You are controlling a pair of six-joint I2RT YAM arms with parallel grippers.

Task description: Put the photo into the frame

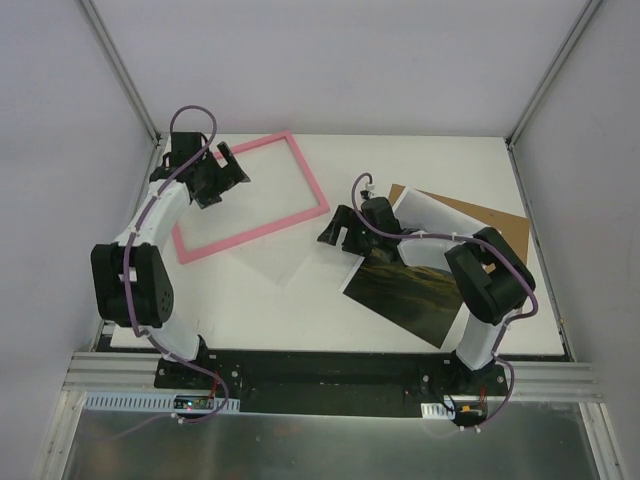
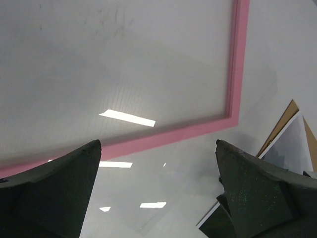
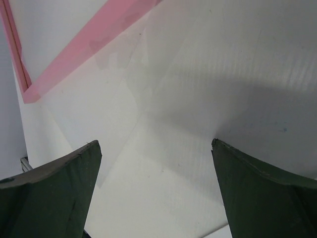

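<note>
Pinching the photo (image 1: pixel 400 290), lying flat at the lower right and well apart from the frame (image 1: pixel 252 233) at the upper left, could crease the thin paper or push it away; the left claw (image 1: pixel 216 176) and right claw (image 1: pixel 337 226) are both wide and empty.

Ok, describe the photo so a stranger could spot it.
On the right half of the table, under the right arm, lies the photo. It is the only dark sheet: the board behind it is brown, the frame to its left pink.
</note>
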